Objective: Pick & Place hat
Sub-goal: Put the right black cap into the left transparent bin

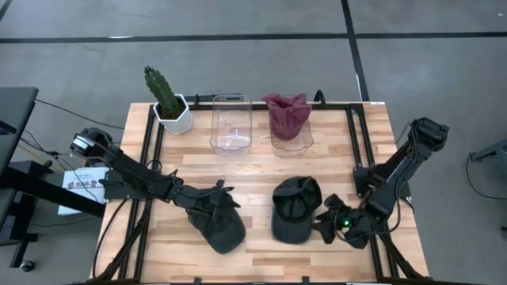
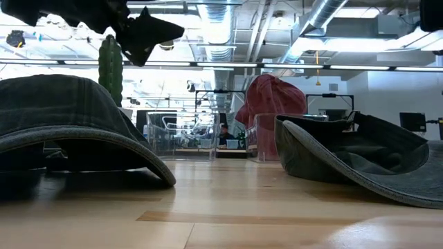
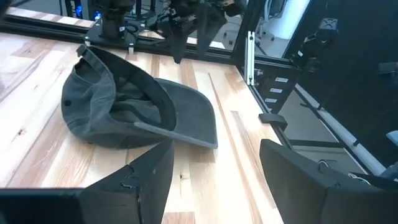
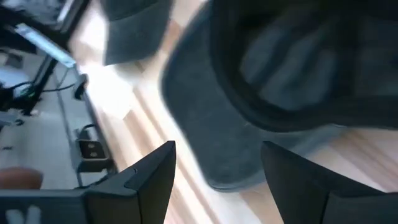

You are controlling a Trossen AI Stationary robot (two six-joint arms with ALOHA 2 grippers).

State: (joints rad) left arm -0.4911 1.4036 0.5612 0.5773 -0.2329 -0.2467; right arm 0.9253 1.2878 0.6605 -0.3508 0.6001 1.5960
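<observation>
1. Table [image 1: 261, 170]: two dark caps are laid near the front edge, w/ two clear bins behind; one bin already holds a red hat [image 1: 287, 115].
2. Right cap [image 1: 295, 209]: lying upturned, approached by the right gripper [image 1: 331, 222], jaws part open, nothing held.
3. Left cap [image 1: 218, 224]: left gripper [image 1: 214, 198] is hovering over it, jaws open & empty.
4. Step judged: pre-grasp. Next: descent onto a brim, then closing.

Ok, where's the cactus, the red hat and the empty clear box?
cactus [image 1: 161, 89], high view, middle of the green stem.
red hat [image 1: 288, 113], high view, top of the crown.
empty clear box [image 1: 231, 101], high view, back rim.
</observation>
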